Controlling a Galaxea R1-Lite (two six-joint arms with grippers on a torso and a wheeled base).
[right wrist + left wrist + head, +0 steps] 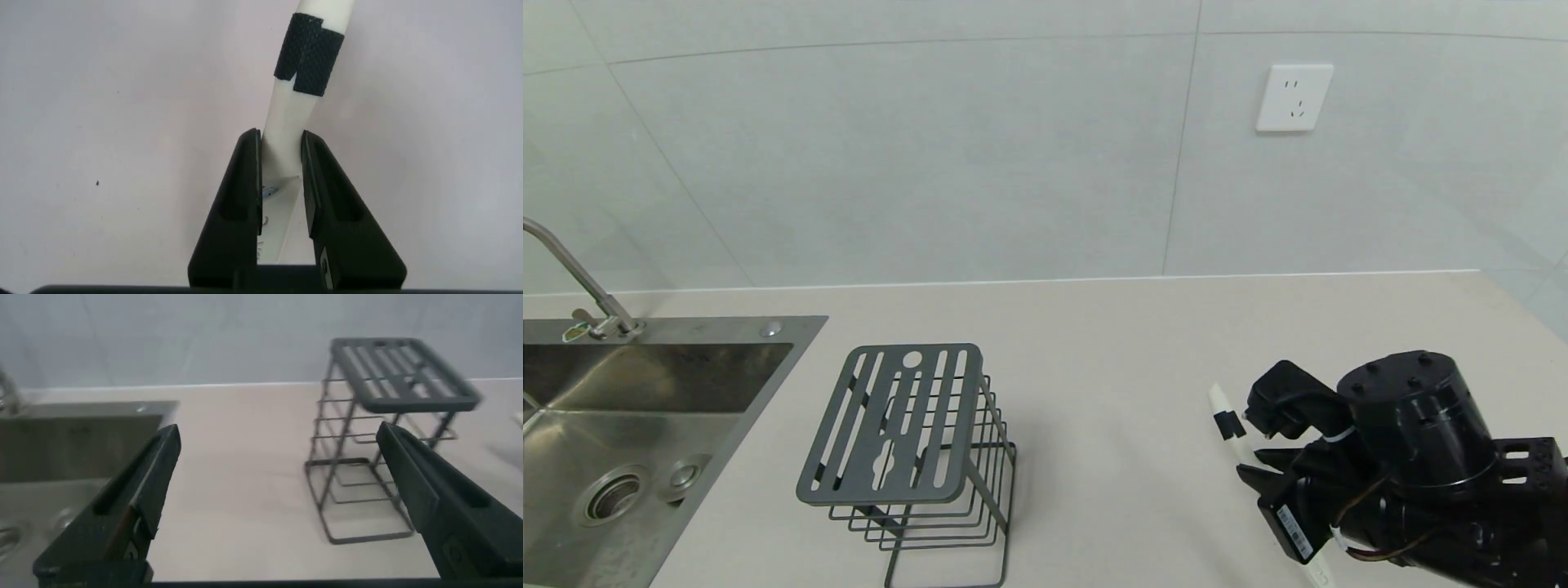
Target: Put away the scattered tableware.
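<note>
A white utensil handle (1219, 400) with a black tape band lies low over the beige counter (1111, 343) at the right. My right gripper (1262, 447) is shut on it: in the right wrist view the two black fingers (242, 175) pinch the white handle (282, 122) just below the tape band (309, 51). The utensil's other end shows below the gripper. A dark grey wire rack (894, 425) with a slotted top stands at the counter's middle. My left gripper (278, 461) hovers open above the counter, facing the rack (392, 376), with nothing between its fingers.
A steel sink (645, 384) with a faucet (572, 278) fills the left side, and its rim (90, 412) lies beside the left gripper. A tiled wall with a white outlet (1294, 98) backs the counter. Bare counter lies between rack and right gripper.
</note>
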